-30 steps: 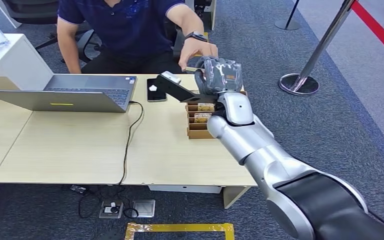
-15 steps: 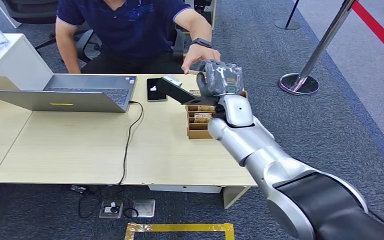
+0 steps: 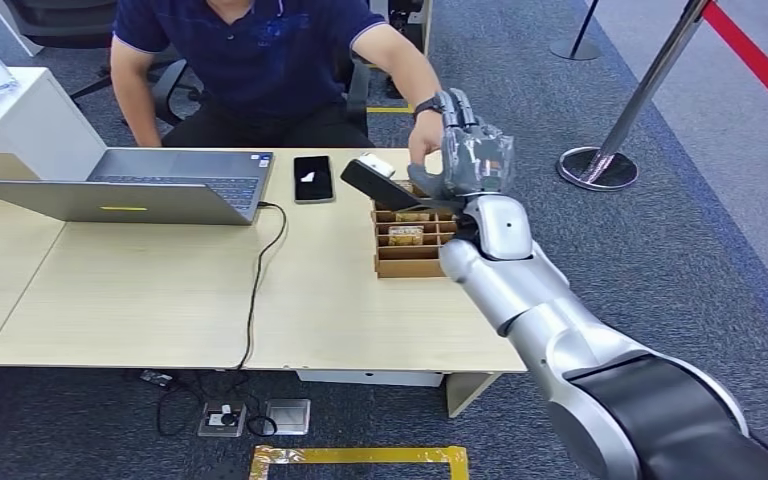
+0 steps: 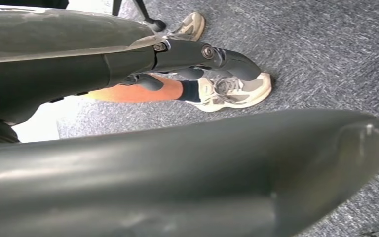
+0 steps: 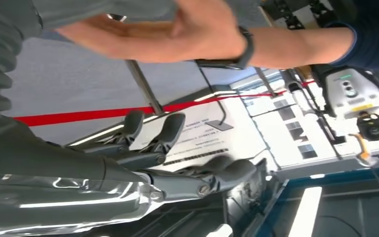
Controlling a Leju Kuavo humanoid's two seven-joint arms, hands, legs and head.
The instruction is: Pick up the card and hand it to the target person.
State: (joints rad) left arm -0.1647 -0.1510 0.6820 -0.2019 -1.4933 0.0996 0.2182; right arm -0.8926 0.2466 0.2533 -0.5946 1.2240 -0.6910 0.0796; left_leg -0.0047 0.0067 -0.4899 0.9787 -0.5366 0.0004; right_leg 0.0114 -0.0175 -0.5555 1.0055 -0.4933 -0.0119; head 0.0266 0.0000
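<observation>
My right hand (image 3: 472,155) is raised above the far end of a cardboard divider box (image 3: 410,264) on the desk, fingers pointing up and spread. In the right wrist view its fingers (image 5: 177,163) lie straight with nothing between them. The person's hand (image 3: 423,140) is just behind mine, and its open palm (image 5: 168,32) is close to my thumb. I see no card in either hand. Brownish cards (image 3: 406,236) stand in the box's slots. My left hand (image 4: 192,59) hangs over the carpet and holds nothing.
The seated person (image 3: 250,60) faces me across the wooden desk (image 3: 160,300). An open laptop (image 3: 130,185), a black phone (image 3: 312,178) and a black cable (image 3: 257,275) lie left of the box. A stanchion (image 3: 600,165) with a red belt stands at the right.
My right hand has moved right and a little higher, and its fingers have spread. The person's hand has gone from the left of my hand to behind it.
</observation>
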